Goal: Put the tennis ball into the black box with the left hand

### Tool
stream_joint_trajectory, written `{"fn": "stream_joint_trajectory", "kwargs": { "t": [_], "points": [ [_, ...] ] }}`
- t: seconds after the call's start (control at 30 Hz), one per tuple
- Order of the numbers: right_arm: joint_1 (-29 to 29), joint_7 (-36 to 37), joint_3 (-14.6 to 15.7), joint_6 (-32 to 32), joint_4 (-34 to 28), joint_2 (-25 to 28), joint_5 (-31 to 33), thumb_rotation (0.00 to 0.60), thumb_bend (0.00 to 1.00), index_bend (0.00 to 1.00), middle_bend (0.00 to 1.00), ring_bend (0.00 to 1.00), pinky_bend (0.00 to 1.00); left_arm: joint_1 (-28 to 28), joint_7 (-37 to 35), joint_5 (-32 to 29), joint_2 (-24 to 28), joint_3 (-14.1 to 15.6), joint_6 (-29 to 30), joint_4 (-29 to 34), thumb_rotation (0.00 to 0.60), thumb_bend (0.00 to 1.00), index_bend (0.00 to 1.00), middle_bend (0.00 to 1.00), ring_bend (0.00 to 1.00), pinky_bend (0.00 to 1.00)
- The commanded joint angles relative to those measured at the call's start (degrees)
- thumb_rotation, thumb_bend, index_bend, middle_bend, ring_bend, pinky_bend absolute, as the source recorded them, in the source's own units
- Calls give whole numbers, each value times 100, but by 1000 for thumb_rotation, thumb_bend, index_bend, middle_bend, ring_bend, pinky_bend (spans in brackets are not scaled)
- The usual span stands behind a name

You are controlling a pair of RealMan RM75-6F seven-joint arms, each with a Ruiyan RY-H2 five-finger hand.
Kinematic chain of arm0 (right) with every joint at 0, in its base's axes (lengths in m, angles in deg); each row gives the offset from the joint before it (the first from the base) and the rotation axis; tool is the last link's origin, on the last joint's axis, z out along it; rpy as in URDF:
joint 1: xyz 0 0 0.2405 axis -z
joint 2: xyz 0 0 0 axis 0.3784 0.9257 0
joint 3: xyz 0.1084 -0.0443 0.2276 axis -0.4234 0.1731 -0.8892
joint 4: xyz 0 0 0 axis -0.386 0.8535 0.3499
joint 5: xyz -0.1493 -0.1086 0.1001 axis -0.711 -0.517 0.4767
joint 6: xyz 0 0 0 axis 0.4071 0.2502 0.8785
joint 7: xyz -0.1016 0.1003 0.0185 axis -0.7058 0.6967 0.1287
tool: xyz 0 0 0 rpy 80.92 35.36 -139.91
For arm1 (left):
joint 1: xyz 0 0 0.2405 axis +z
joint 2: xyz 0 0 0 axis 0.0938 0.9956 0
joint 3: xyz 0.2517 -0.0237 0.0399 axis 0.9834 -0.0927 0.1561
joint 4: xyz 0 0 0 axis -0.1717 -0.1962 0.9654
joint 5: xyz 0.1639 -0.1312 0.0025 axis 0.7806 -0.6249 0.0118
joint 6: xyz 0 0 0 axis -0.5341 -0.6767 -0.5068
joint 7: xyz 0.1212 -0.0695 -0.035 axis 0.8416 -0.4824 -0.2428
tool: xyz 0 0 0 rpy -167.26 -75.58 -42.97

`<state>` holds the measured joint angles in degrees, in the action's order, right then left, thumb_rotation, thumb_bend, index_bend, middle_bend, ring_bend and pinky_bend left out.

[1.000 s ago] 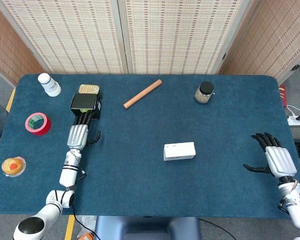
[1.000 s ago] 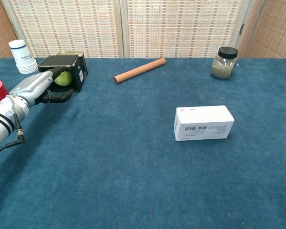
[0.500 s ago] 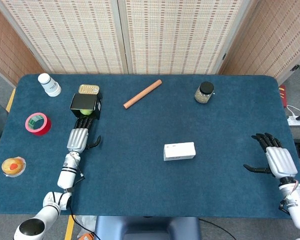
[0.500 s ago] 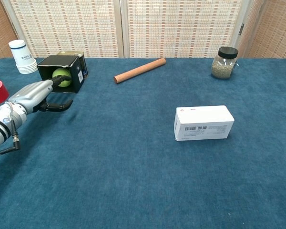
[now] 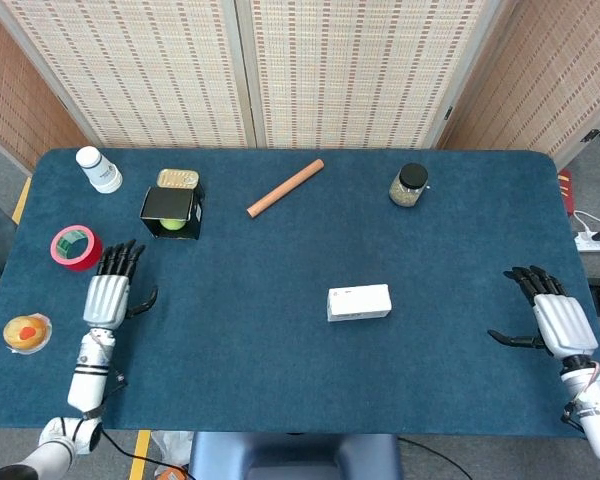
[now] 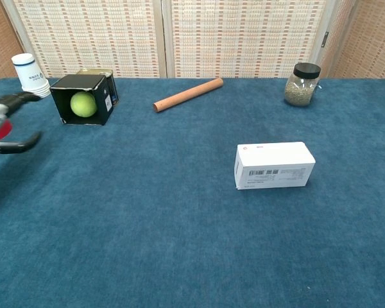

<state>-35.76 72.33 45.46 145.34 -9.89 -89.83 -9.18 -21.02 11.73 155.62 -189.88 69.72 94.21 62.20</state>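
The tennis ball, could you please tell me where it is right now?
The tennis ball sits inside the black box at the table's far left, in front of a metal tin, clear of the left hand.

Each robot hand point(image 5: 107, 295) has silver-grey backs, black fingers point(image 5: 120, 259), and white segmented forearms.

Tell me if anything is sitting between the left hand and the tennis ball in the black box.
Nothing visible does. The tennis ball sits inside the black box, whose opening faces the robot. The left hand lies apart from it, near the red tape roll, with only bare table between.
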Motion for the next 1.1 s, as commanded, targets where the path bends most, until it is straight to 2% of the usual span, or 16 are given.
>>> {"fn": "stream_joint_trajectory", "kwargs": {
  "t": [0.03, 0.07, 0.1, 0.13, 0.2, 0.23, 0.33, 0.4, 0.47, 0.5, 0.57, 0.63, 0.83, 1.1],
  "points": [
    [50, 64, 45, 107, -41, 38, -121, 600, 0, 154, 94, 0, 117, 1421, 654, 283, 1477, 499, 1568, 1862, 185, 378, 177, 56, 87, 308],
    [72, 82, 63, 159, -56, 48, -176, 600, 0, 154, 94, 0, 117, 1697, 706, 312, 1828, 638, 1749, 2217, 224, 380, 206, 95, 153, 420],
    [88, 92, 76, 195, -64, 52, -212, 600, 0, 154, 94, 0, 117, 1876, 677, 316, 2088, 740, 1812, 2453, 251, 381, 223, 118, 189, 475],
    [102, 96, 84, 230, -74, 58, -241, 600, 0, 154, 94, 0, 117, 2024, 622, 333, 2330, 839, 1852, 2632, 274, 381, 245, 143, 221, 510],
    [117, 71, 106, 265, -89, 59, -286, 600, 0, 154, 94, 0, 117, 2254, 486, 386, 2703, 991, 1933, 2736, 324, 381, 292, 199, 257, 513],
    [115, 49, 115, 261, -92, 56, -297, 600, 0, 154, 94, 0, 117, 2317, 381, 404, 2748, 1014, 1967, 2664, 351, 382, 344, 255, 303, 544],
    [95, -54, 146, 229, -104, 40, -331, 600, 0, 154, 94, 0, 117, 2456, -40, 473, 2777, 1090, 1961, 2341, 382, 393, 480, 451, 481, 712],
    [99, -115, 162, 240, -120, 30, -348, 600, 0, 154, 94, 0, 117, 2564, -348, 497, 2659, 991, 2247, 2076, 418, 411, 576, 593, 613, 832],
    [111, -139, 166, 256, -132, 25, -339, 600, 0, 154, 94, 0, 117, 2659, -608, 509, 2476, 903, 2486, 1709, 486, 445, 719, 783, 760, 912],
    [114, -144, 165, 255, -130, 24, -329, 600, 0, 154, 94, 0, 117, 2676, -775, 540, 2435, 909, 2503, 1603, 540, 471, 808, 889, 848, 951],
    [106, -151, 157, 228, -121, 19, -292, 600, 0, 156, 94, 0, 117, 2668, -1078, 651, 2401, 981, 2425, 1397, 599, 532, 957, 992, 969, 995],
    [95, -168, 151, 204, -123, 16, -269, 600, 0, 157, 94, 0, 118, 2634, -1131, 749, 2390, 1044, 2336, 1275, 600, 574, 1000, 1000, 1000, 1000],
    [79, -190, 157, 184, -143, -2, -279, 600, 0, 158, 94, 0, 122, 2528, -1190, 883, 2527, 1050, 2199, 1468, 600, 617, 1000, 1000, 1000, 1000],
    [11, -342, 130, 39, -116, -71, -137, 600, 0, 158, 94, 0, 122, 2479, -1071, 750, 2436, 771, 2234, 1490, 600, 611, 1000, 1000, 1000, 1000]
  ]
}}
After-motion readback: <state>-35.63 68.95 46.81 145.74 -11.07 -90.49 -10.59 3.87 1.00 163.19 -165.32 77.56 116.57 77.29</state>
